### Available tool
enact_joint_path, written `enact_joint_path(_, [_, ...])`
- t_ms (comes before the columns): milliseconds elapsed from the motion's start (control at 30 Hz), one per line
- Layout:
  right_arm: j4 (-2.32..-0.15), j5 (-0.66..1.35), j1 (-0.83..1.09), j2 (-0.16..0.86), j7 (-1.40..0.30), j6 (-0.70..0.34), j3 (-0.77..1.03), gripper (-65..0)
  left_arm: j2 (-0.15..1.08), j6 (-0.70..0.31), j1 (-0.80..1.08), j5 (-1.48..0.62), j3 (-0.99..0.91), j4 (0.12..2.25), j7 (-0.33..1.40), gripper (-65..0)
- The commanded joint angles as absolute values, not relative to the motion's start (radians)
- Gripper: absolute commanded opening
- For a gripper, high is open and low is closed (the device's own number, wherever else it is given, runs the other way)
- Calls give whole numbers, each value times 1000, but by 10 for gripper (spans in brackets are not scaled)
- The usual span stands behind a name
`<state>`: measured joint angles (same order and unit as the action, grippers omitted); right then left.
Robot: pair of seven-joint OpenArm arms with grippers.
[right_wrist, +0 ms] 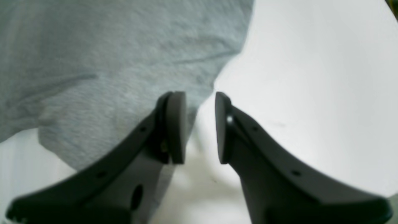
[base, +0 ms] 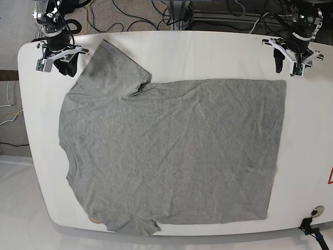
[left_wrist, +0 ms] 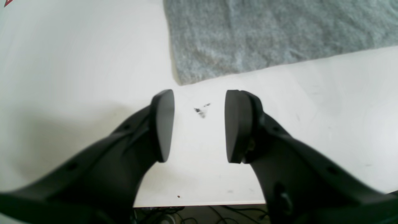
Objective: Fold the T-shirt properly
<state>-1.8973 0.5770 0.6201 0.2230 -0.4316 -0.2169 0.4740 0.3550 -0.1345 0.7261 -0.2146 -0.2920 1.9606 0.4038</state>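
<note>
Grey T-shirt [base: 171, 153] lies spread flat across white table [base: 208, 52], ready for folding. Left gripper [left_wrist: 199, 126] hovers w/ jaws apart by hem corner; right gripper [right_wrist: 200, 127], jaws also apart and empty, at sleeve edge, likely both lining up first grasps.

From where I stand, the T-shirt [right_wrist: 108, 62] runs off the right wrist view's top and left edges. A red mark [base: 330, 177] is clipped at the worktop's [base: 208, 52] edge.
</note>
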Motion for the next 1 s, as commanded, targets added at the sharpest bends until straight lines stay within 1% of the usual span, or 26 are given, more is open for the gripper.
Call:
enact_joint_path(0, [-1870, 630, 614, 223, -406, -234, 483, -497, 368, -132, 731, -220, -295, 1973, 386, -402])
enact_joint_path(133, [-1814, 672, 606, 218, -405, -238, 483, -498, 370, -134, 725, -221, -295, 1969, 385, -400])
enact_joint_path(500, [-1764, 752, 598, 219, -455, -257, 486, -500, 375, -133, 719, -225, -291, 1955, 380, -396])
enact_joint_path(733, [-1706, 758, 568, 219, -468, -295, 474, -501, 380, -139, 715, -228, -291, 1950, 375, -389])
enact_joint_path(967, [-1642, 749, 556, 219, -458, -299, 427, -503, 402, -141, 706, -267, -290, 1919, 371, -383])
